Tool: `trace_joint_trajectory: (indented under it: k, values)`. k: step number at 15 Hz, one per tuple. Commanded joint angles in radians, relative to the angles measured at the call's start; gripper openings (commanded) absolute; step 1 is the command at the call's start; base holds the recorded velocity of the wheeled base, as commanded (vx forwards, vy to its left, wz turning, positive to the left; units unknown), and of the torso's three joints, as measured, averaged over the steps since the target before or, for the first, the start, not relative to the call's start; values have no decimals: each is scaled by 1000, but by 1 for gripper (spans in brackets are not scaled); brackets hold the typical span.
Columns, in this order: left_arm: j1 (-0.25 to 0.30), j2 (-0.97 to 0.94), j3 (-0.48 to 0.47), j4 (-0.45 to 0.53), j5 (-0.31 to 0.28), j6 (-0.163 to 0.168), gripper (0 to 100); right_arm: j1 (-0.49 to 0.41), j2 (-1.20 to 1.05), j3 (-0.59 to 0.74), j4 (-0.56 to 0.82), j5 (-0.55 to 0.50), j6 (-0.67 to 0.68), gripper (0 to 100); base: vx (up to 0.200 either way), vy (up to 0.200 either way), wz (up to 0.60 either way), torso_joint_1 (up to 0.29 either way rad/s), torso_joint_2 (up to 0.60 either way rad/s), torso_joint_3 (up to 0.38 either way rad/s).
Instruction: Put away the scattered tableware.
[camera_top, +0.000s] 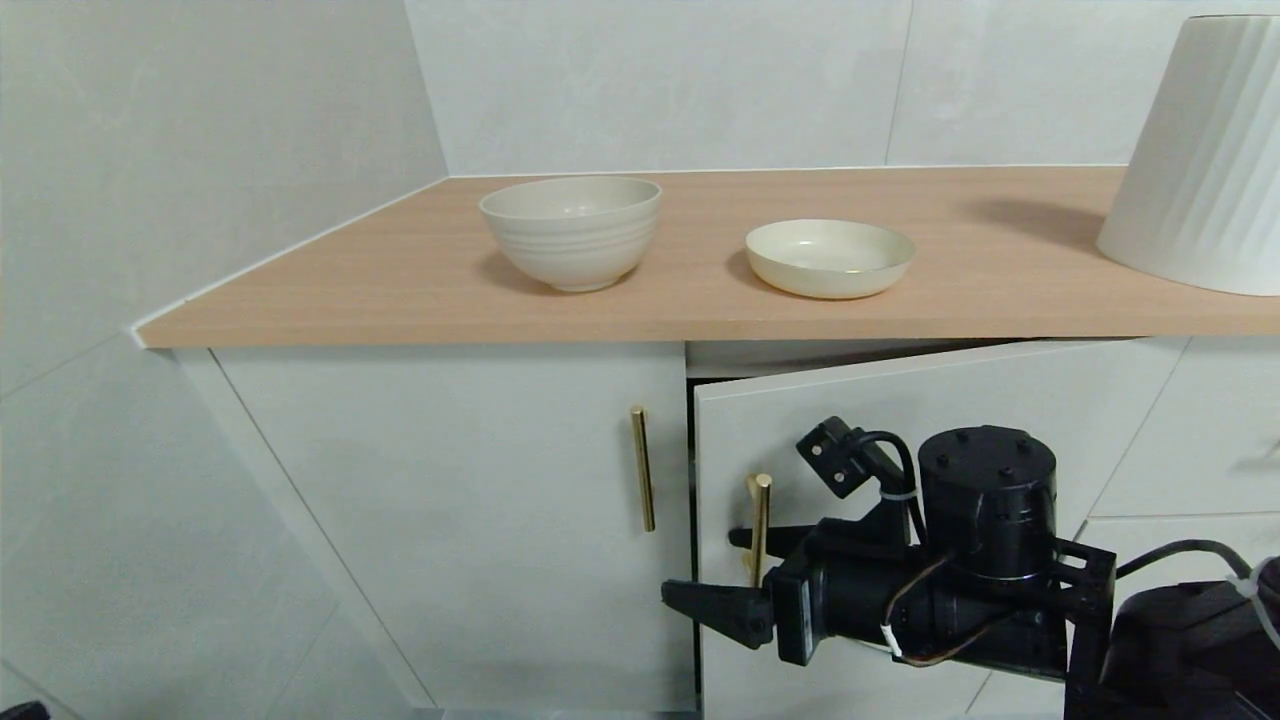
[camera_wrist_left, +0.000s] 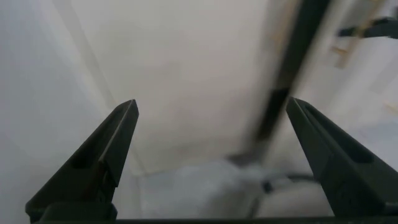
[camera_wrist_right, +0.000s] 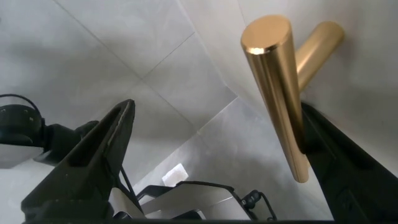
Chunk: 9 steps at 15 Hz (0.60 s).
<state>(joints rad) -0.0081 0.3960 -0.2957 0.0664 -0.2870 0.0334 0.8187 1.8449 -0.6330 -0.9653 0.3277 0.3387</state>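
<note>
Corner of pale grey tiled walls (camera_top: 650, 80) behind light wood counter (camera_top: 1000, 215). Below: white cabinet doors (camera_top: 450, 520) w/ brass bar handles (camera_top: 643, 468); rt door (camera_top: 1000, 400) ajar. White ribbed lampshade (camera_top: 1200, 160) far rt.

- Got a bowl (camera_top: 571, 230) on the countertop (camera_top: 400, 290), over toward the left.
- Shallow dish (camera_top: 830, 257) to the right of it, close by but not touching.
- Far right on the same top, well apart from the dish: ribbed shade (camera_top: 1200, 160).
- Under the top, left door (camera_top: 450, 520) shut and right door (camera_top: 1000, 400) ajar, side by side.
- Left handle (camera_top: 643, 468) and right handle (camera_top: 760, 520) either side of the gap between the doors.
- Right gripper (camera_top: 700, 565) low in front of the ajar door, with the right handle between its spread fingers.
</note>
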Motion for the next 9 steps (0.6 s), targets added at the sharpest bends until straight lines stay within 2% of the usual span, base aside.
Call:
trace_joint_trajectory:
  k: [1, 2, 3, 4, 6, 7, 9]
  values:
    - [-81, 383, -163, 3, -100, 14, 100, 11, -7, 3, -4, 5, 0, 100, 0, 0, 0, 0, 0, 0]
    - [-81, 383, -163, 3, -100, 14, 100, 11, -7, 3, -4, 5, 0, 100, 0, 0, 0, 0, 0, 0]
    - [-171, 480, -218, 3, -98, 13, 100, 13, -10, 9, -4, 5, 0, 100, 0, 0, 0, 0, 0, 0]
    - [-216, 527, -246, 3, -98, 8, 100, 13, -13, 10, -4, 5, 0, 100, 0, 0, 0, 0, 0, 0]
    - [-268, 606, -279, 1, -96, 5, 100, 14, -13, 10, -4, 5, 0, 100, 0, 0, 0, 0, 0, 0]
    - [-288, 649, -289, -13, -96, 5, 0, 14, -12, 13, -4, 5, 0, 100, 0, 0, 0, 0, 0, 0]
    - [-329, 730, -290, -100, -92, -3, 0, 14, -12, 15, -4, 5, 0, 100, 0, 0, 0, 0, 0, 0]
